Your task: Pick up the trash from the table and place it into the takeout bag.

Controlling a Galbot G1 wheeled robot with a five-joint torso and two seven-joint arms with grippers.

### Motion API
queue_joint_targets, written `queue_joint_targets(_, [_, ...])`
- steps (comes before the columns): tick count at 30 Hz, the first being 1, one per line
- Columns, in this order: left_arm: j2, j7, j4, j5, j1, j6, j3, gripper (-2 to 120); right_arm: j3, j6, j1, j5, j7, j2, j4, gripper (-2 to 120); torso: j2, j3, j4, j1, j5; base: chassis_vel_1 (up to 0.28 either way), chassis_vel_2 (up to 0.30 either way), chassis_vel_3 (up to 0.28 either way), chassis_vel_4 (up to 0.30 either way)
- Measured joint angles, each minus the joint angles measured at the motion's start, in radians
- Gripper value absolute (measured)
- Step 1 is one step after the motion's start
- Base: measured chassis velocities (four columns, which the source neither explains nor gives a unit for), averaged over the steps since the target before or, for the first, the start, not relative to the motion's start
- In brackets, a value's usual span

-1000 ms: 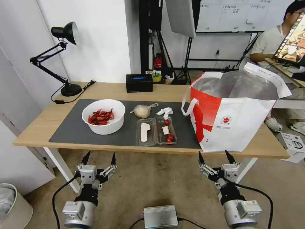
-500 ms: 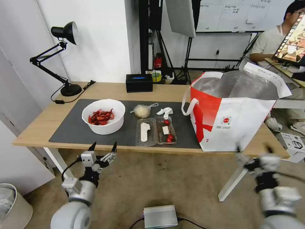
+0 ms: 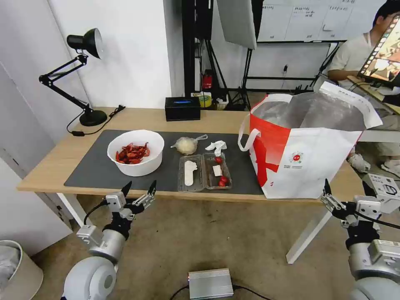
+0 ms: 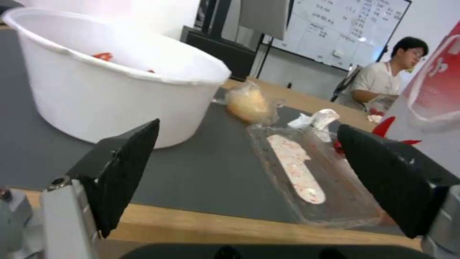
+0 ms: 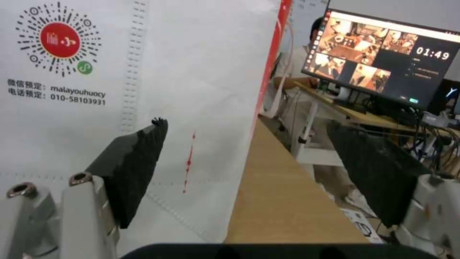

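Observation:
On the dark mat of the table lies the trash: a white bowl of red crayfish shells, a clear clamshell box, a knotted clear bag and a crumpled tissue. The white-and-red takeout bag stands open at the table's right end. My left gripper is open, just above the table's front edge, in front of the bowl. My right gripper is open at the bag's front right corner, higher than the tabletop.
A black tissue box sits at the table's back edge, and a black desk lamp stands at the back left. A white bin is on the floor at left, a grey box on the floor below. A person sits at a monitor behind the bag.
The right arm has risen in front of the table. The left gripper came forward toward the table's front edge; the right swung out to the right, beside the bag's corner.

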Motion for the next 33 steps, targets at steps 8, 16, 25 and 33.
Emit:
queue_joint_targets(8, [0.045, -0.024, -0.042, -0.117, -0.023, 0.067, 0.033, 100, 0.005, 0.02, 0.003, -0.004, -0.022, -0.005, -0.001, 100, 0.0, 0.0, -0.0001, 0.0, 0.0, 0.0, 0.0, 0.0, 0.0])
queue_joint_targets(16, [0.132, -0.213, -0.116, -0.488, -0.08, 0.161, 0.098, 100, 0.002, 0.026, 0.005, -0.006, -0.047, -0.017, 0.005, 100, 0.0, 0.0, -0.0001, 0.0, 0.0, 0.0, 0.0, 0.0, 0.0])
queue_joint_targets(25, [0.157, -0.432, -0.178, -0.837, -0.145, 0.164, 0.163, 100, -0.035, 0.026, 0.02, -0.007, -0.053, -0.039, -0.008, 100, 0.0, 0.0, 0.0004, 0.0, 0.0002, 0.0, 0.0, 0.0, 0.0])
queue_joint_targets(33, [0.105, -0.462, -0.139, -0.9, -0.252, 0.164, 0.293, 100, -0.036, 0.037, 0.007, -0.025, -0.051, -0.021, -0.013, 100, 0.0, 0.0, -0.0002, 0.0, 0.0003, 0.0, 0.0, 0.0, 0.0])
